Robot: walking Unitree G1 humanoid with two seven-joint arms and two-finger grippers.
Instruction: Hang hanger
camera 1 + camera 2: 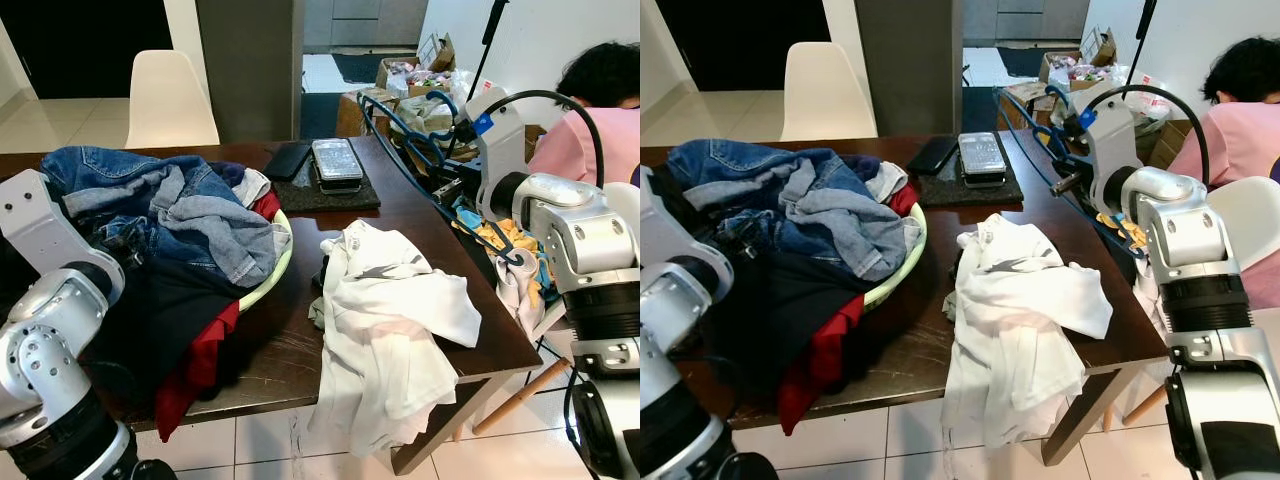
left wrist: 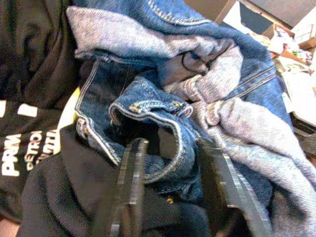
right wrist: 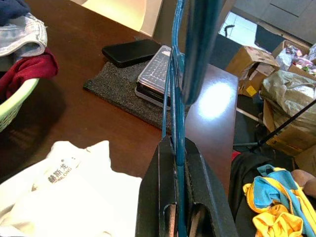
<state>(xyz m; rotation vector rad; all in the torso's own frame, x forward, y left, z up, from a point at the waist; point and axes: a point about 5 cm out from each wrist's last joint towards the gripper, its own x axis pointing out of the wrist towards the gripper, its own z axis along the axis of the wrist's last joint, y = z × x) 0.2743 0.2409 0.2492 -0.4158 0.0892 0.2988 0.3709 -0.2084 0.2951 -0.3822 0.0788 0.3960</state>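
- One blue hanger point(image 1: 420, 150), thin wire, pinched in the right gripper point(image 3: 178, 148), jaws pressed on it, held above the table point(image 1: 420, 225) edge.
- Likely light, springy, slippery; grip near the hook.
- Left gripper point(image 2: 173, 192) jaws spread over jeans point(image 2: 197, 98).

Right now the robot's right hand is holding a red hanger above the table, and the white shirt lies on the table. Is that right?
Not quite. The hanger is blue, not red; the right wrist view shows it pinched in the right hand. The rest is right: it is held above the table, and the white shirt lies there.
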